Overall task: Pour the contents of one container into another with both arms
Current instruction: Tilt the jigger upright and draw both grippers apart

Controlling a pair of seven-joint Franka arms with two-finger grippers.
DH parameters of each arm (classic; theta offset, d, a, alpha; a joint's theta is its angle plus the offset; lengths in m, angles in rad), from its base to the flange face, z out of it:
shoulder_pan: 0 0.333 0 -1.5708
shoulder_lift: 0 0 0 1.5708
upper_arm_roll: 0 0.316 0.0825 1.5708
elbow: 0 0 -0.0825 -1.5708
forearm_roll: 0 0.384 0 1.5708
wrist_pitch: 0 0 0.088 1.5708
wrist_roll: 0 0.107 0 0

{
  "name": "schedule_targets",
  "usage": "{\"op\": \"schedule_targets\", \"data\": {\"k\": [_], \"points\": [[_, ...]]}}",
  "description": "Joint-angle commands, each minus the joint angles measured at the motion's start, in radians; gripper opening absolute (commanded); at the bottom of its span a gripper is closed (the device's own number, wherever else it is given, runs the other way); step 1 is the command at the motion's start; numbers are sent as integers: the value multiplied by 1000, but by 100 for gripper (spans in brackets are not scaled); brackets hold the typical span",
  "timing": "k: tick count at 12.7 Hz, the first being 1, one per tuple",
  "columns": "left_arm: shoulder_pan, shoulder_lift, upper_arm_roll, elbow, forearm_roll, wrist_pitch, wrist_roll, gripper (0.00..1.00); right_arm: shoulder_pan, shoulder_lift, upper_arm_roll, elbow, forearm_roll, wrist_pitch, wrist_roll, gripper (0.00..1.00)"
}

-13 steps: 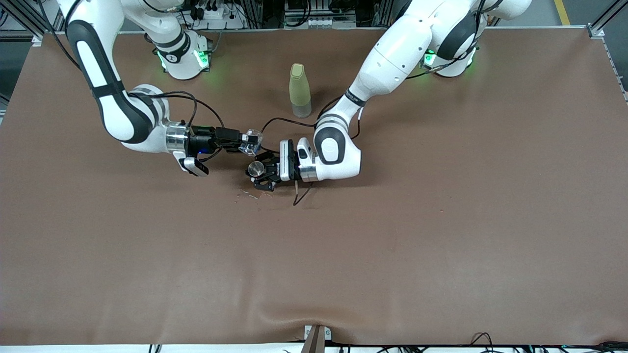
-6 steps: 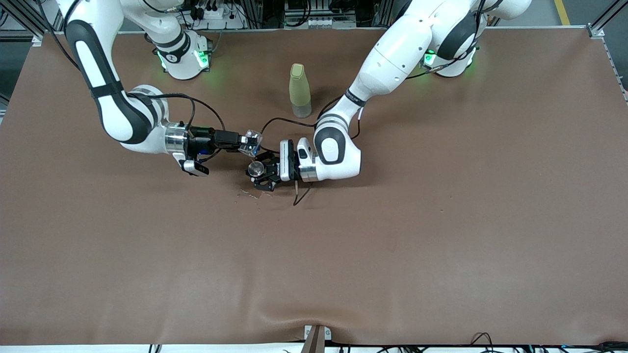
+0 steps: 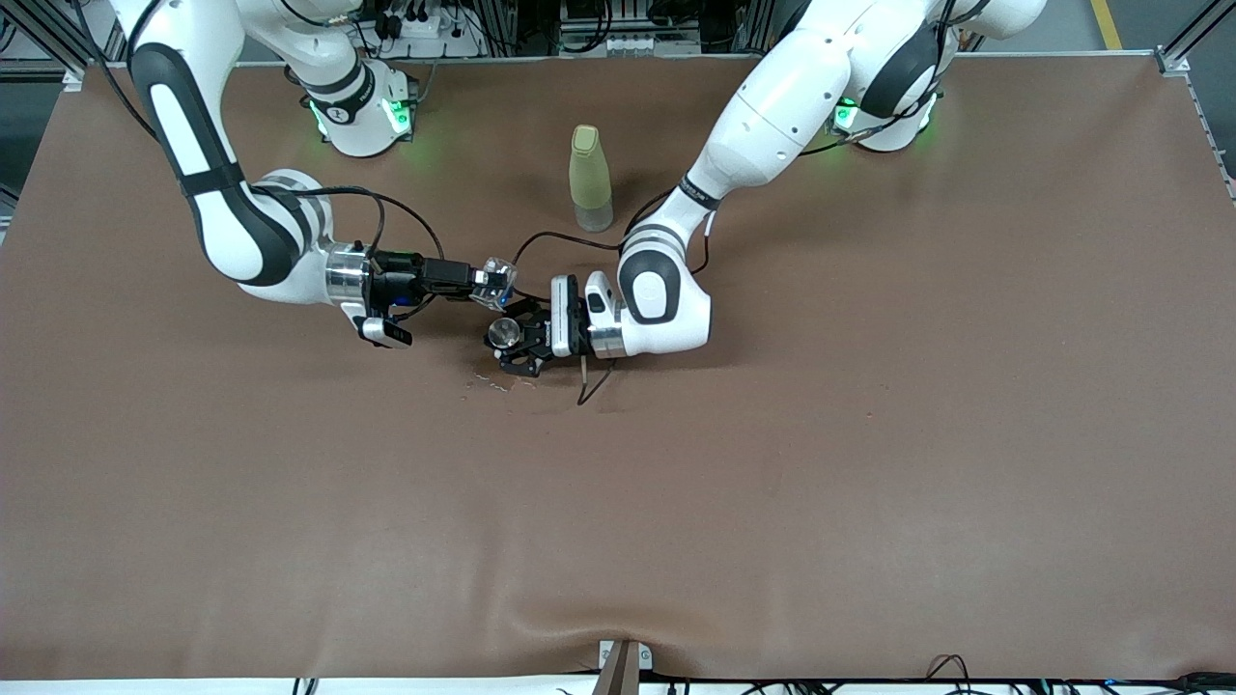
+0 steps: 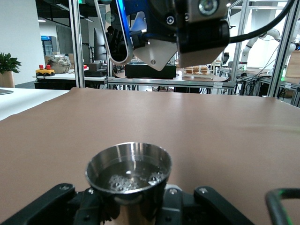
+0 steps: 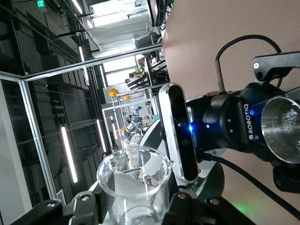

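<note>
glass cup (image 3: 498, 278) tipped over the metal jigger (image 3: 502, 333), both held up above the table (image 3: 869, 434).

right gripper (image 3: 483, 280) is clamped on the clear cup, lying sideways with its mouth just beside the jigger's rim. left gripper (image 3: 514, 340) is closed round the jigger's waist, holding it upright; clear liquid with bubbles sits in its bowl (image 4: 129, 173). a yellow-green bottle (image 3: 590, 180) stands nearer the arms' bases.

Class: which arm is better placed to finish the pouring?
Right: its gripper holds the tilted glass cup above the jigger, which the left gripper holds upright.
</note>
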State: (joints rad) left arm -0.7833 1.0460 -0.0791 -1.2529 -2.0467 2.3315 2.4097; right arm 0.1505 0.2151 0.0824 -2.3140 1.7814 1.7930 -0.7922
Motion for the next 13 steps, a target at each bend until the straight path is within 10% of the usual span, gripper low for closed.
{"op": "schedule_targets", "data": {"k": [1,4,8,13], "points": [[-1,-29,7,-19,-20,0,-6,0,-29,3,8,21,4,-11,-88,24],[13,-32,9,-20,-10,0,-20,0,-75,-8,7,86,-97,-73,-117,24],[94,-96,6,-95,52,-15,-27,0,-326,13,7,243,-463,-279,-227,24],[251,-245,2,-282,254,-167,-119,0,-575,211,7,373,-660,-351,-788,25]]}}
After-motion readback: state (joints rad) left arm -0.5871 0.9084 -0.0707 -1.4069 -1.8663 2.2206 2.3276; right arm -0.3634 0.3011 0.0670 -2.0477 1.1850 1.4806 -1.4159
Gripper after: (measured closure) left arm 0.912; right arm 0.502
